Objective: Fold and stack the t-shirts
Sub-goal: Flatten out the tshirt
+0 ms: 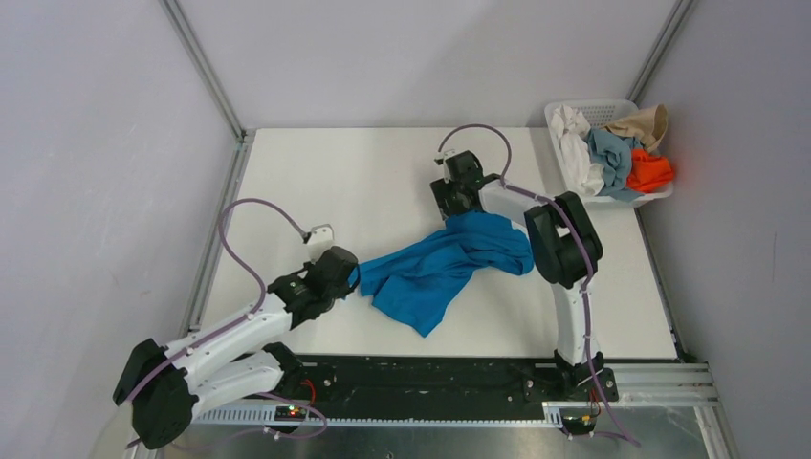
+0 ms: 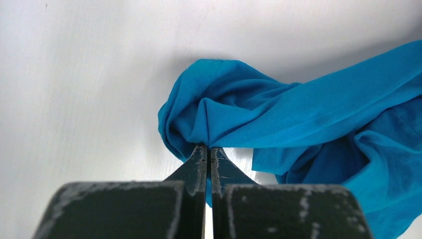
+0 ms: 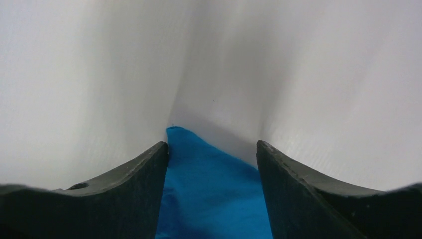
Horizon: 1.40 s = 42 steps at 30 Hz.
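**Left claw** (image 2: 208, 149): fingers pressed together, no gap showing. They pinch a bunched fold at the left end of the cerulean blue t-shirt (image 1: 435, 268). In the left wrist view the cloth gathers to a point at the fingertips and spreads away to the right.

**Right claw** (image 3: 211, 144): fingers wide apart. A tongue of the blue cloth lies in the gap and reaches the inner face of the finger on the left of that view. It also reaches the other finger, but the cloth is not clamped. From overhead this claw sits at the far end of the shirt, with its tips hidden under the wrist housing.

**Blue shirt:** unfolded and crumpled, lying near the middle of the white tabletop (image 1: 363, 182). It runs as a rumpled diagonal band between the two claws, with one corner trailing toward the near edge.

**Other shirts:** a white t-shirt (image 1: 577, 148), a grey-blue t-shirt (image 1: 612, 158), a tan t-shirt (image 1: 643, 124) and an orange t-shirt (image 1: 650, 170) are heaped in the white lattice basket (image 1: 612, 105). The basket stands at the far right corner, well apart from both claws. The tan and orange shirts hang over its right rim.
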Each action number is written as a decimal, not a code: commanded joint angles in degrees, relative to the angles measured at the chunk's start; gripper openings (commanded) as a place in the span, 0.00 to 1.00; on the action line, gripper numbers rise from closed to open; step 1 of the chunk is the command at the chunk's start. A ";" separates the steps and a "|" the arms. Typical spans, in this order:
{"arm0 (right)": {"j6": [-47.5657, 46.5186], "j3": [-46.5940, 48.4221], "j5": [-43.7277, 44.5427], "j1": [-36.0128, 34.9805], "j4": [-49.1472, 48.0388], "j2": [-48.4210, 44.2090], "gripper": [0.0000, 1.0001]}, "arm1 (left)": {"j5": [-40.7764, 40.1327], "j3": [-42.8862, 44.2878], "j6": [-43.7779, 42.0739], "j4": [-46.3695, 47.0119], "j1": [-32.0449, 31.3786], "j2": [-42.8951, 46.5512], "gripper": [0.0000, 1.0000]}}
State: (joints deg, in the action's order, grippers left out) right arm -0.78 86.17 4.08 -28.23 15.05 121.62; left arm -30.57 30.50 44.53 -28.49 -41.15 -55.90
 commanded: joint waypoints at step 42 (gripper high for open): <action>8.29 25.36 -7.26 -12.55 15.15 -74.80 0.00 | 38.04 62.65 -24.21 -0.85 -0.24 24.52 0.00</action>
State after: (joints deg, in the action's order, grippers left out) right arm 6.59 104.64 1.28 -41.69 26.35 44.05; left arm 2.87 88.95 23.77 -29.76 -41.67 -29.04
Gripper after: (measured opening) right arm 0.029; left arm 0.010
